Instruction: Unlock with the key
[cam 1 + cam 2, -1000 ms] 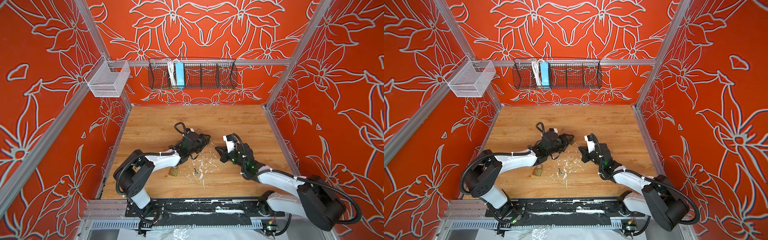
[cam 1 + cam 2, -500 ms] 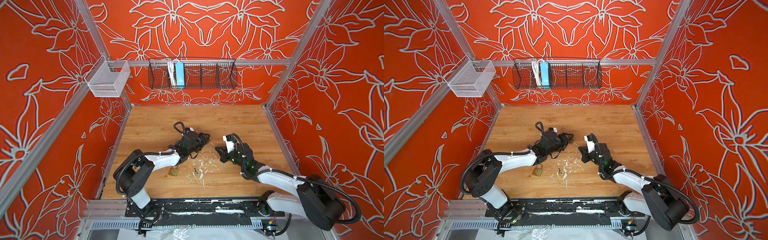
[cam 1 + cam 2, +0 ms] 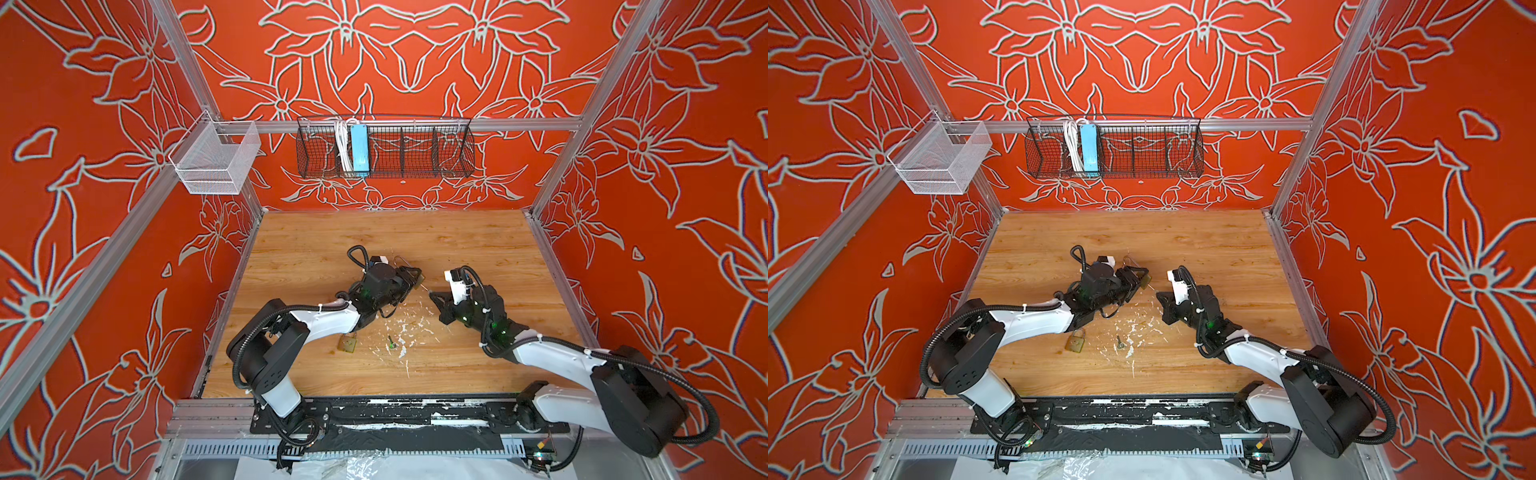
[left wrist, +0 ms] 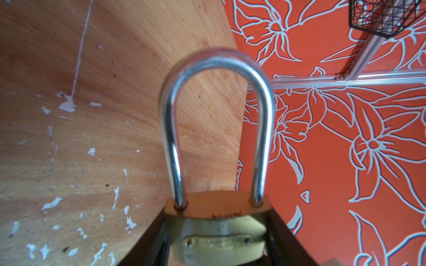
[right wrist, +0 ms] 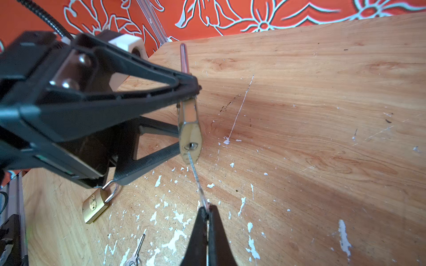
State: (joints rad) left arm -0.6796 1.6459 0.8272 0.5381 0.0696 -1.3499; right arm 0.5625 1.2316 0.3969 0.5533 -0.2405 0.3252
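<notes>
nearest the robot, a spare key [image 3: 390, 343] and a second padlock [image 3: 347, 344] lay flat on the paint-flecked table [image 3: 415, 241]. neither pincer was touching them, so they looked to be no part of this step.

further in, the right pincer [image 5: 208, 210] was closed on the head of a thin key [image 5: 196, 175], pinching it at the very end so the whole blade stuck out toward the lock. the blade tip met the keyhole [image 5: 190, 145]. how deep it sat could not be told.

just to the left, the left pincer [image 5: 186, 119] gripped the brass padlock [image 5: 190, 135] across its body and held it above the table. the keyhole end was turned right, toward the key, probably so the blade could run straight in. the grip on the narrow side edges likely served to brace the body against the coming twist. in the left wrist view the shackle [image 4: 216, 69] sat down in both holes, so the lock looked not yet open.

on the far wall a wire basket [image 3: 453, 153] and on the left side rail a mesh bin [image 3: 216, 162] hung well clear of the work.
</notes>
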